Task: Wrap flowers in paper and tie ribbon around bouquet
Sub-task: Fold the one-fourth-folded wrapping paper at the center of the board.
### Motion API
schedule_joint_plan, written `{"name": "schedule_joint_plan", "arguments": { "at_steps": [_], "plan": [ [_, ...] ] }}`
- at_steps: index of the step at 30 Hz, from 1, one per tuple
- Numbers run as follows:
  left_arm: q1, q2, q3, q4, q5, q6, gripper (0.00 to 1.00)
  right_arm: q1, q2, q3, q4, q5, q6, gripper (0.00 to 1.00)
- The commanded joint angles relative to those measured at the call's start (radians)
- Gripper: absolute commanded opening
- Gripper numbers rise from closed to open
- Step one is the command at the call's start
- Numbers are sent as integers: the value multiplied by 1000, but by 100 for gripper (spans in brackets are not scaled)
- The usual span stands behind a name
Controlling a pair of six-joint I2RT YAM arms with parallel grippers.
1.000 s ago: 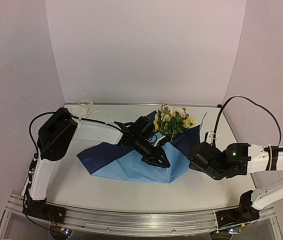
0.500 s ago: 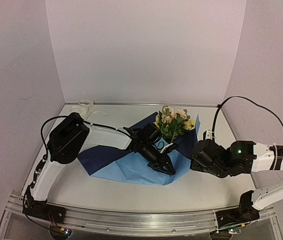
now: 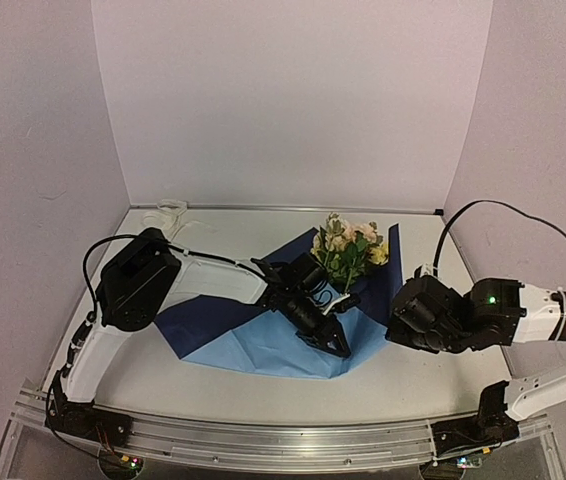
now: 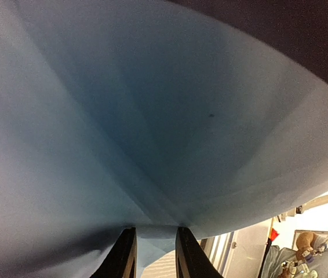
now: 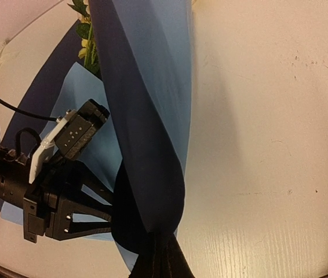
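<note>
Pinching paper [image 3: 253, 350] by its raised right edge, right hand [image 5: 161, 258] is shut; left hand [image 4: 156, 231] nips a fold; flowers [image 3: 346, 245] point far.

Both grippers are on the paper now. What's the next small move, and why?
Probably carry the right gripper toward the left arm, laying its lifted flap of the paper over the flowers. That flap stands raised beside the blooms, not yet across them, while the left gripper pinches the paper on the flowers' near side, seemingly anchoring it.
</note>
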Motion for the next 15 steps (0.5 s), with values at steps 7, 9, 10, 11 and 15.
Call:
{"name": "schedule_joint_plan", "arguments": {
  "at_steps": [7, 9, 10, 11, 15],
  "plan": [
    [-52, 38, 91, -62, -193, 36, 24, 4, -8, 48, 20, -58, 74, 0],
    [-58, 53, 100, -62, -231, 17, 24, 5, -5, 32, 43, -51, 127, 0],
    [-60, 60, 104, -63, -248, 7, 24, 5, 1, 30, 54, -45, 143, 0],
    [-63, 66, 107, -65, -263, -1, 24, 5, 6, 28, 65, -40, 158, 0],
    [-63, 72, 95, -67, -332, -24, 24, 14, 13, 30, 100, -17, 175, 0]
  ]
}}
